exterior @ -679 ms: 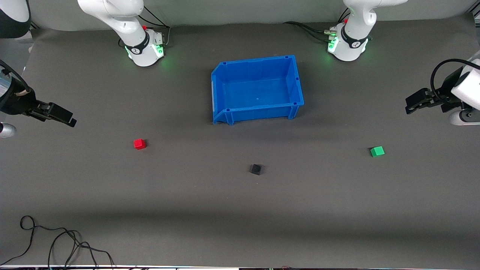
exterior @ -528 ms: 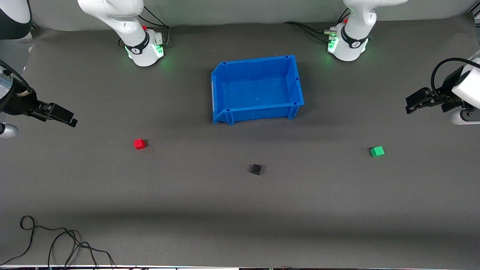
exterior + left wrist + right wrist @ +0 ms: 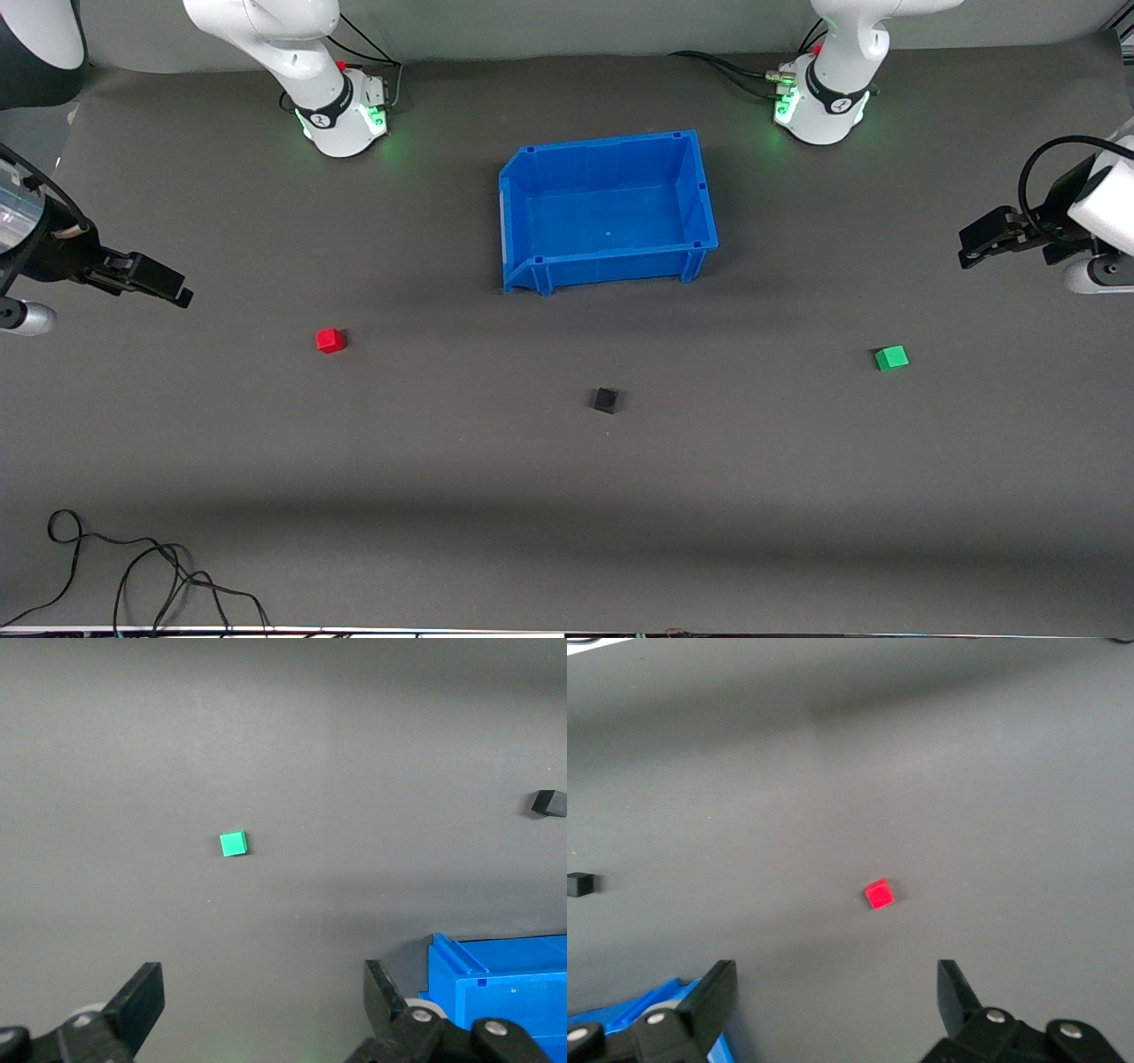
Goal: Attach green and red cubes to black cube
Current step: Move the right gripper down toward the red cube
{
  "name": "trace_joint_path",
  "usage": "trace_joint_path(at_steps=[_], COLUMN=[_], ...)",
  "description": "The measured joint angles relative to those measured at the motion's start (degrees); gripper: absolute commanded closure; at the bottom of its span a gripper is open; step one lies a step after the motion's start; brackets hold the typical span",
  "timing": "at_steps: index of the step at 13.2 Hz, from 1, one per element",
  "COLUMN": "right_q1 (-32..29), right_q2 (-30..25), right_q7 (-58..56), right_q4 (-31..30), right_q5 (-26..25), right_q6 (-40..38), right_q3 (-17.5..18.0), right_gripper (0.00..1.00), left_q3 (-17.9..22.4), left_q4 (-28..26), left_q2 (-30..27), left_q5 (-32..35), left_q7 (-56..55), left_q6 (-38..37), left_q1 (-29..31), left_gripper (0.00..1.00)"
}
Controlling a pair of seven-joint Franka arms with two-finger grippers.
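The red cube (image 3: 330, 340) lies on the dark mat toward the right arm's end; it also shows in the right wrist view (image 3: 879, 894). The green cube (image 3: 891, 357) lies toward the left arm's end and shows in the left wrist view (image 3: 233, 843). The black cube (image 3: 605, 400) lies between them, nearer the front camera, apart from both. My right gripper (image 3: 164, 288) hangs open and empty above the mat at the right arm's end. My left gripper (image 3: 974, 248) hangs open and empty above the mat at the left arm's end.
An empty blue bin (image 3: 532, 266) stands in the middle of the table, farther from the front camera than the cubes. A loose black cable (image 3: 133, 567) lies at the front edge near the right arm's end.
My right gripper has moved slightly toward the red cube. The left gripper and the cubes have not moved.
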Motion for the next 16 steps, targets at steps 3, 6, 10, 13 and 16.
trace_joint_path(at_steps=[3,6,10,13,16], right_q1=[-0.04,-0.30,-0.47,-0.32,-0.03], right_q2=[1.09,1.98,5.58,7.89,11.00], right_q7=[0.00,2.59,16.62,27.80,37.36], right_q4=[0.16,0.17,0.12,-1.38,-4.50], right_q5=[1.94,1.97,1.99,1.63,0.92], right_q6=[1.51,1.95,1.95,1.66,2.03], right_q3=[-0.43,-0.55,-0.85,-1.00,-1.00], right_gripper=[0.00,0.00,0.00,0.00,0.00], left_q3=[0.00,0.00,0.00,0.00,0.00], left_q4=[0.00,0.00,-0.01,-0.01,-0.04], left_q2=[0.00,0.00,0.00,0.00,0.00], left_q5=[-0.01,-0.02,-0.02,-0.02,-0.01], left_q7=[0.00,0.00,0.00,0.00,0.00], left_q6=[0.00,0.00,0.00,0.00,0.00], left_q1=[0.00,0.00,0.00,0.00,0.00], left_gripper=[0.00,0.00,0.00,0.00,0.00])
